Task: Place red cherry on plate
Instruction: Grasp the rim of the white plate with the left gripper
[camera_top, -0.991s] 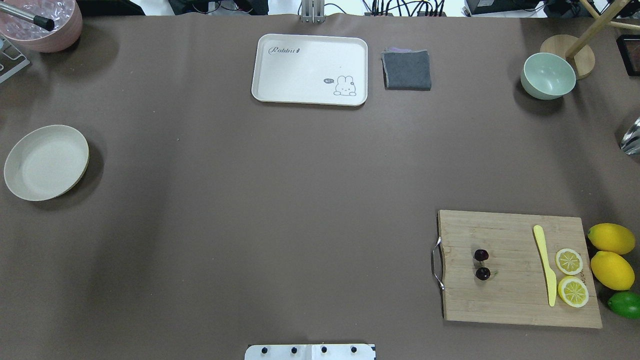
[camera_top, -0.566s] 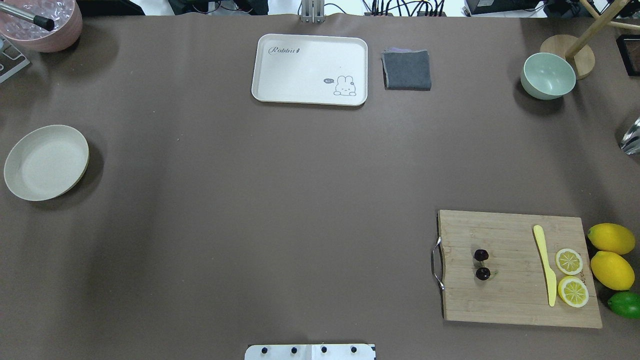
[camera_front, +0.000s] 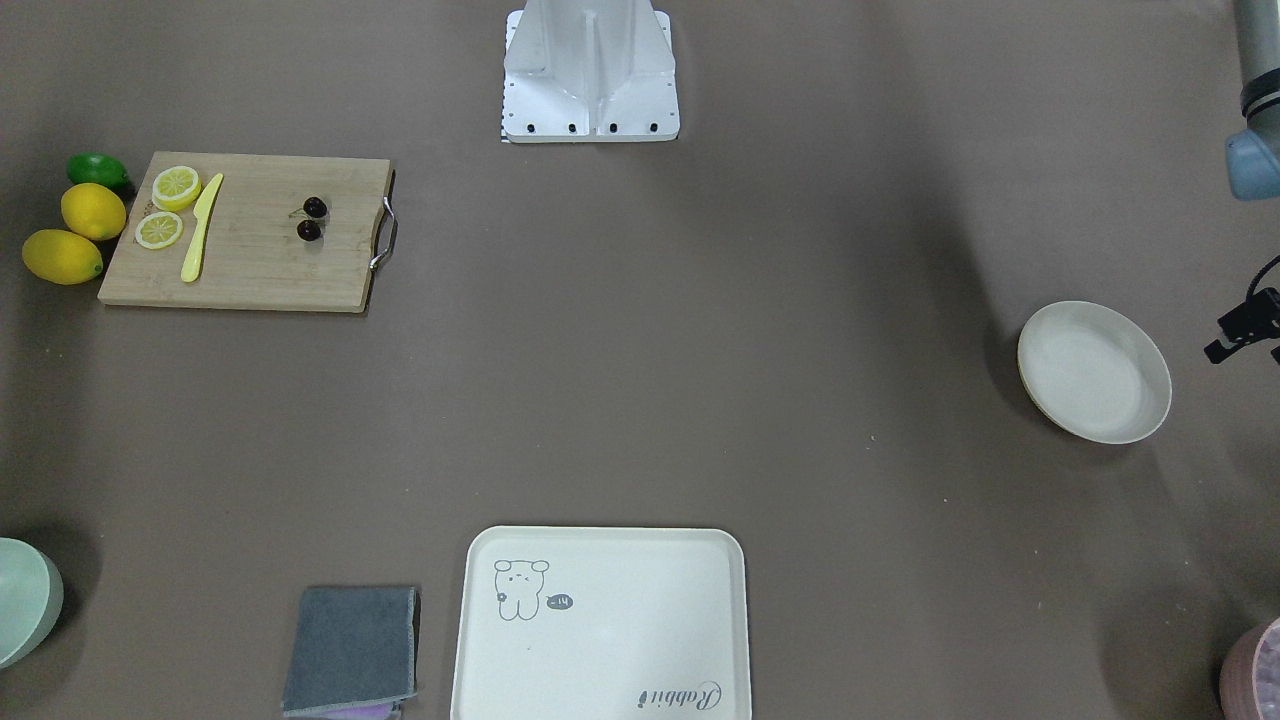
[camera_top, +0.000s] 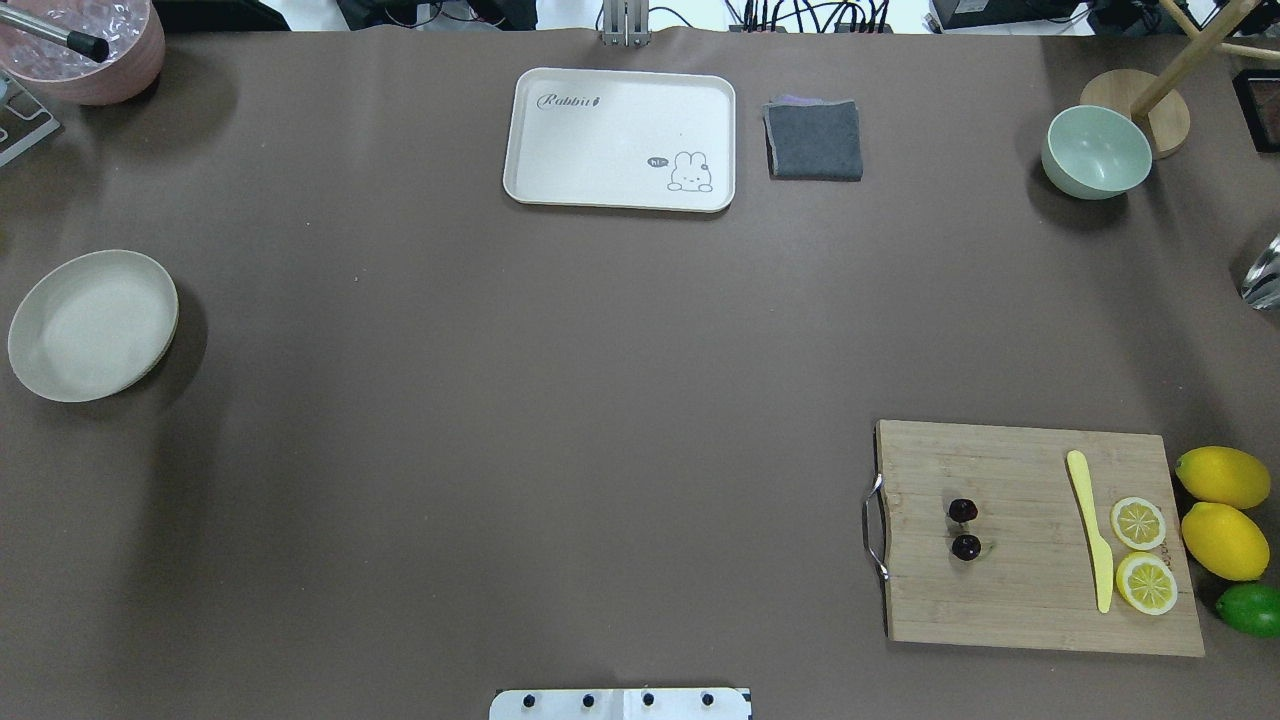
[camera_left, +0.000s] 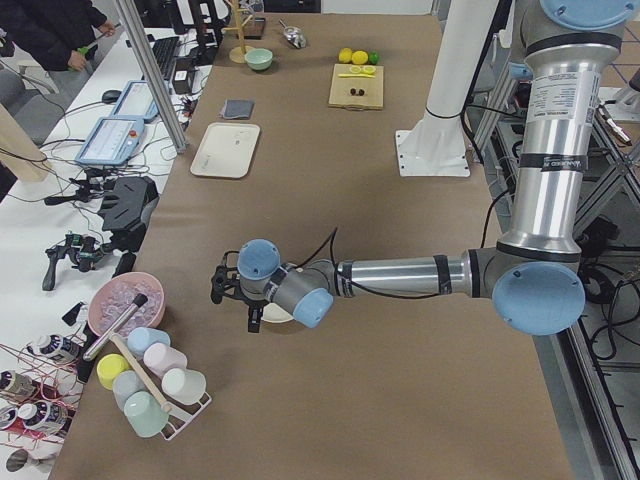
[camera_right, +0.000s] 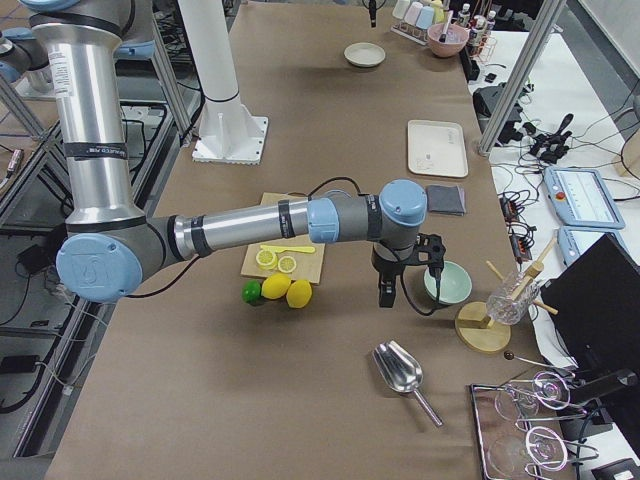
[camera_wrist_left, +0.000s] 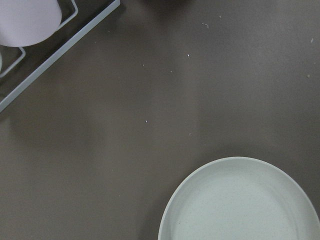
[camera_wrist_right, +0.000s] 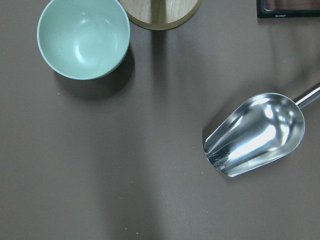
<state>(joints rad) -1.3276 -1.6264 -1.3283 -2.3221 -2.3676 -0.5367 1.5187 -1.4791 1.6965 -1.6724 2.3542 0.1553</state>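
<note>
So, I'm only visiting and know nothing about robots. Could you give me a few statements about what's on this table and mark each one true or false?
1. The pair of small dark red cherries lies on the wooden cutting board. True.
2. The round cream-white plate already holds fruit. False: it is empty.
3. The yellow plastic knife lies on the rectangular cream tray. False: it lies on the cutting board, beside two lemon slices.
4. The pale green bowl is empty. True.
</note>
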